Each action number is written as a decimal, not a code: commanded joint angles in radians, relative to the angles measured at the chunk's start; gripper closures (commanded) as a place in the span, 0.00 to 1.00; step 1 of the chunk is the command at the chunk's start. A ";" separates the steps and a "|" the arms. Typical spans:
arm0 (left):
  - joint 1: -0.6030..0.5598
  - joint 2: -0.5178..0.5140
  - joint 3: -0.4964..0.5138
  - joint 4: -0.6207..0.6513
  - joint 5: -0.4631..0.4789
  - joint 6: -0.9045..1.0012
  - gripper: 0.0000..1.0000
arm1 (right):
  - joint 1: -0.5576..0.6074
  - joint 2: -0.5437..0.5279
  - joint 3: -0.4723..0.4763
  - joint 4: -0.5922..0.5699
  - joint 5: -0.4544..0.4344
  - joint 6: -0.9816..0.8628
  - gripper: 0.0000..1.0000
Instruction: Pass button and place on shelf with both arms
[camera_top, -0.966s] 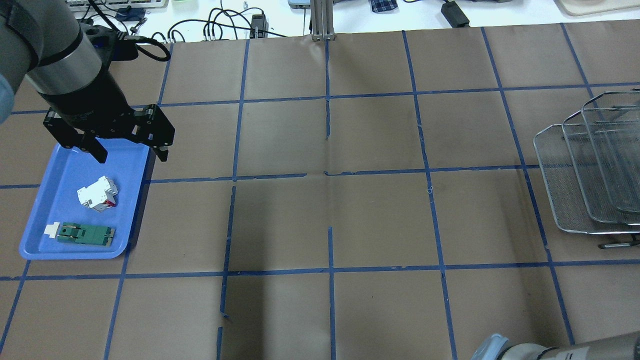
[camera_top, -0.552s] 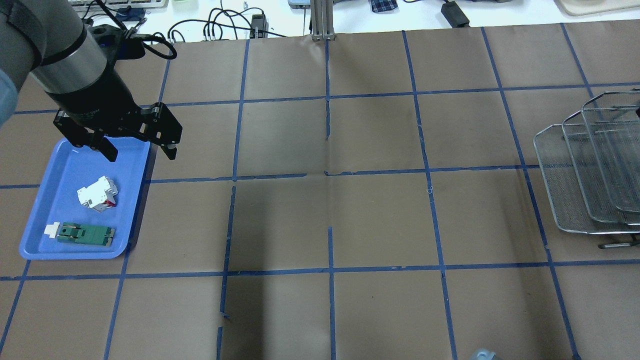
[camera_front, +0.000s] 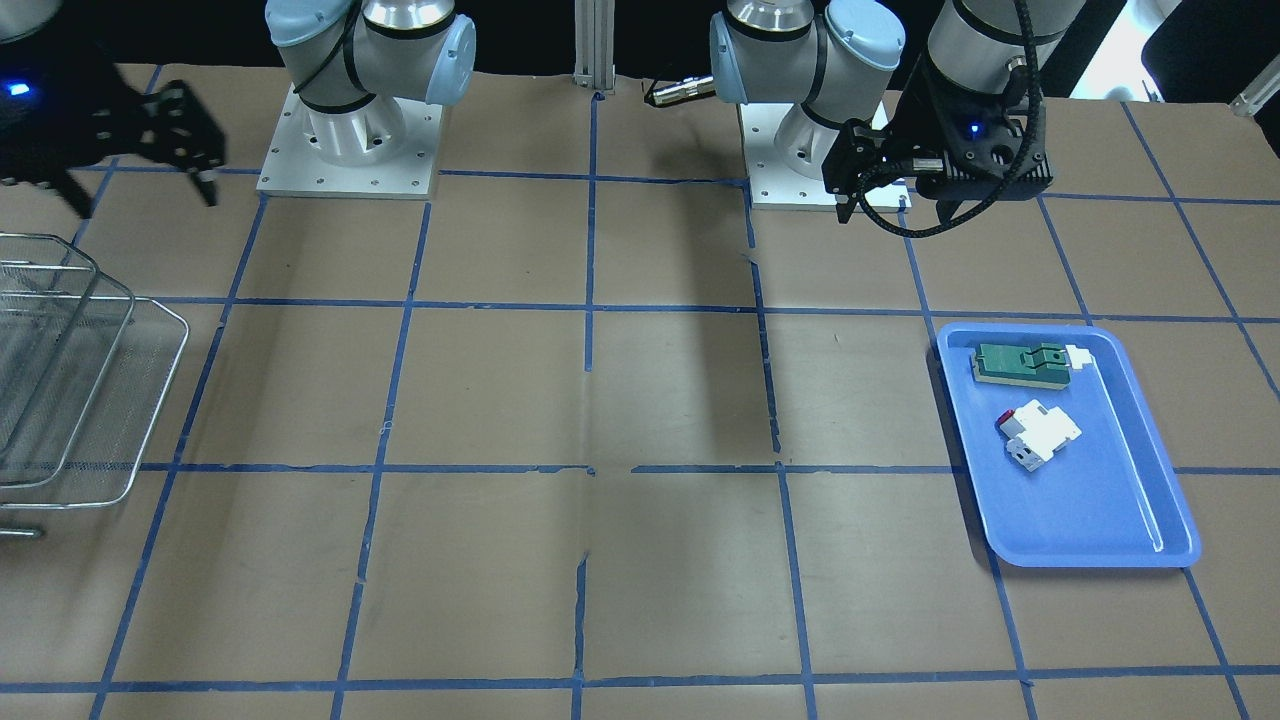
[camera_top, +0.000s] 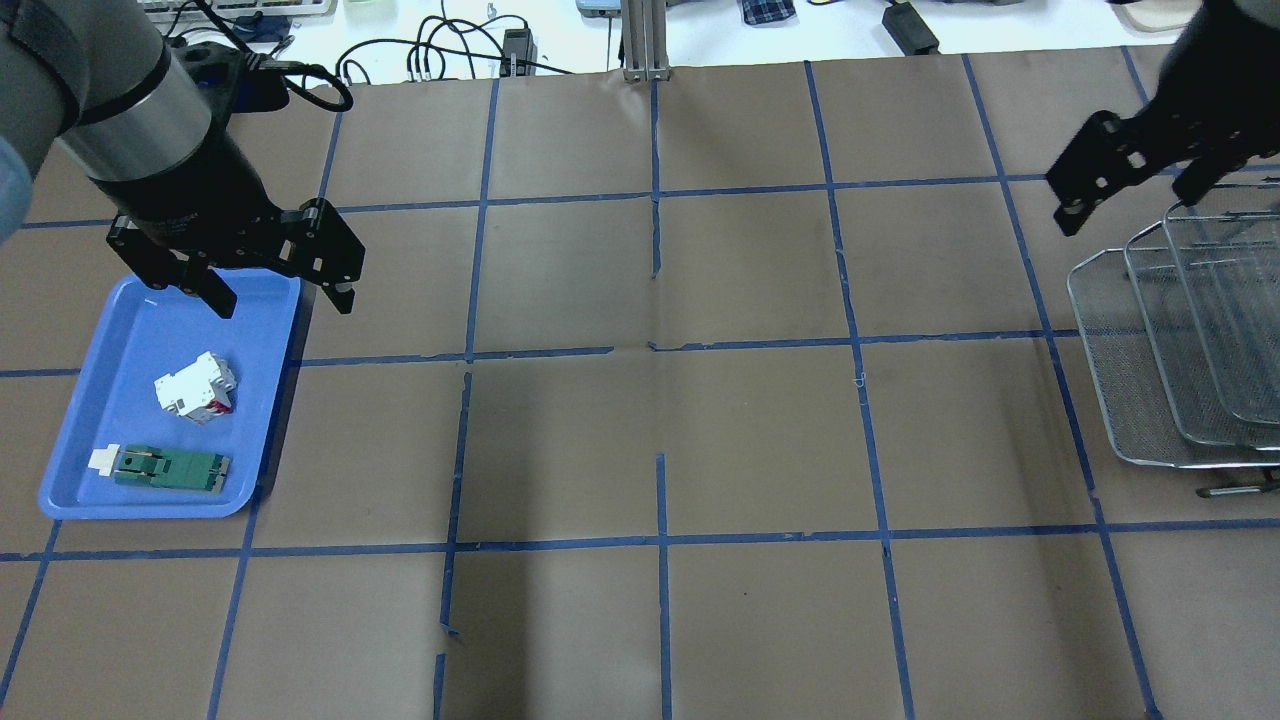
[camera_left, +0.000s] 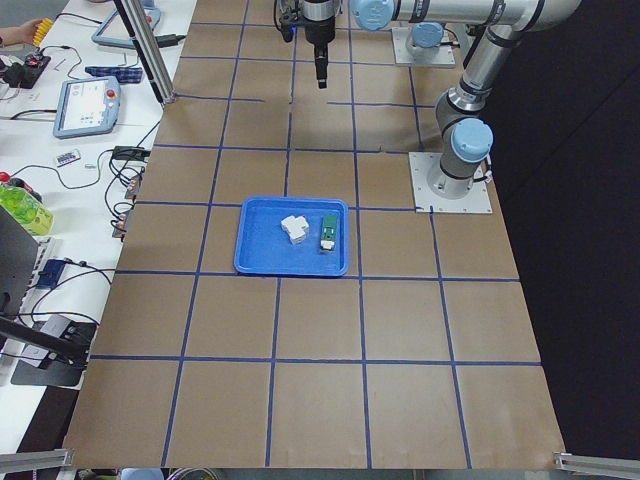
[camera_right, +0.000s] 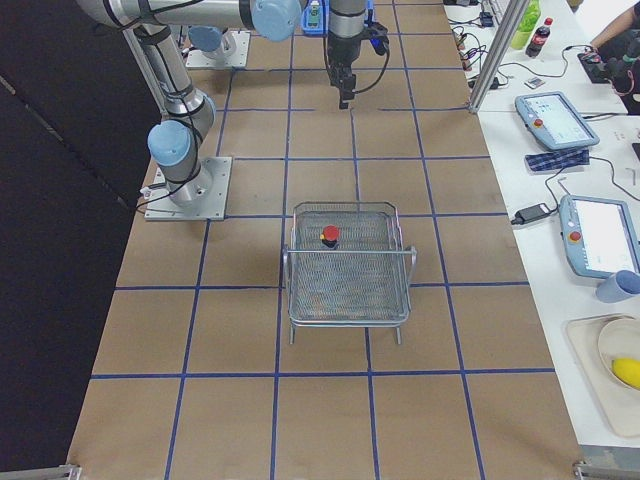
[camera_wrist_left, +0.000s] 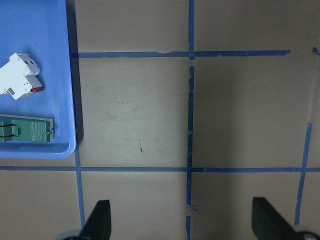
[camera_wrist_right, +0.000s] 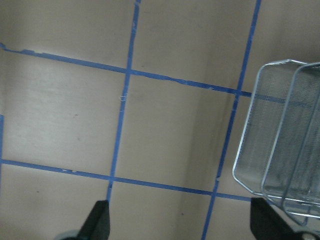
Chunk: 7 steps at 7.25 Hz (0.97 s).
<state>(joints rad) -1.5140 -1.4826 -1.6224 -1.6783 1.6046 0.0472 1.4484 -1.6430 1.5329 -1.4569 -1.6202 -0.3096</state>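
Two grippers: left gripper, right gripper, jaws spread, empty
Button: sitting on the shelf
Risk: right gripper's near the shelf, a bump could roll it off

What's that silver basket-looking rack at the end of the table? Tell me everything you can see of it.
The shelf is a silvery wire-mesh rack, seemingly metal, with three stepped tiers framed in rounded-corner wire. It stands upright on thin legs on the brown-papered table, near the end on the robot's right. A small red-capped button rests on its mesh; which tier it lies in, I cannot tell.
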 joint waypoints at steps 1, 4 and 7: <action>0.009 0.002 0.007 0.000 -0.003 0.058 0.00 | 0.194 -0.006 0.001 -0.008 0.012 0.319 0.00; 0.009 0.008 0.007 0.000 -0.012 0.059 0.00 | 0.208 -0.001 0.009 -0.055 0.014 0.392 0.00; 0.003 0.012 0.006 0.000 -0.026 0.059 0.00 | 0.208 -0.003 0.012 -0.066 0.011 0.417 0.00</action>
<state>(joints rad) -1.5077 -1.4717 -1.6162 -1.6782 1.5792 0.1058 1.6564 -1.6455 1.5441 -1.5199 -1.6079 0.0911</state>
